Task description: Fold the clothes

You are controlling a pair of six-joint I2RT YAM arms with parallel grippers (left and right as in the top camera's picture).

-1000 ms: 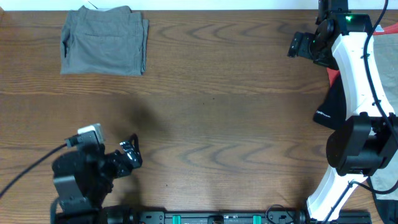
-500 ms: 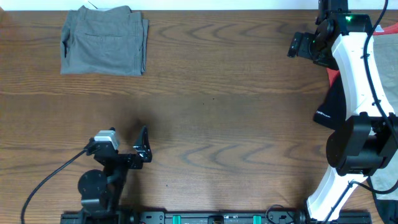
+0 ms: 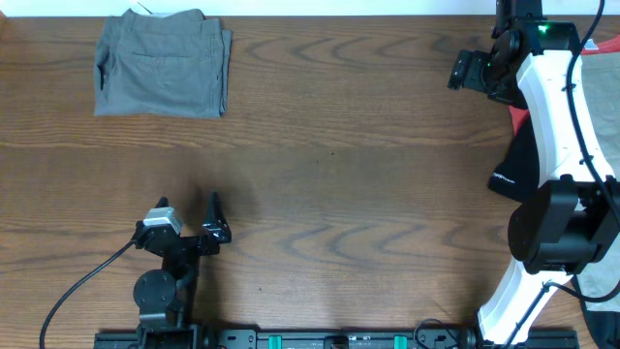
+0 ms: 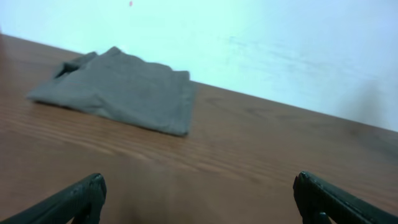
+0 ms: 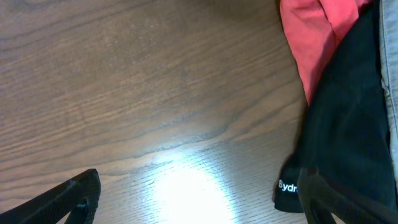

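The shorts (image 3: 163, 64) lie at the far left corner of the desk (image 3: 339, 145), close to its far edge. They form a compact, nearly square block, a touch longer left to right than near to far. The stitched pocket faces up, and layered edges show along the right side. To my eye they already look folded down, so judge whether another fold is needed.

Your left hand (image 3: 217, 221) sits at the near left, raised well over the desk and well apart from the shorts. From it, the shorts lie straight toward the far side and slightly left. The left wrist view agrees: the shorts (image 4: 118, 90) sit ahead and left of centre, with bare wood between. The left hand (image 4: 199, 199) has its fingers spread wide and nothing between them.

Your right hand (image 3: 457, 70) is at the far right, also well apart from the shorts, with the full width of bare desk between. In its own view the right hand (image 5: 199, 199) is spread wide and empty too. It hangs above wood beside a black garment (image 5: 348, 124) and a coral-red garment (image 5: 305, 31), neither of them your target.

The left arm is on the shorts' side, so any reach is its job. No bin, tray or basket shows in any view.
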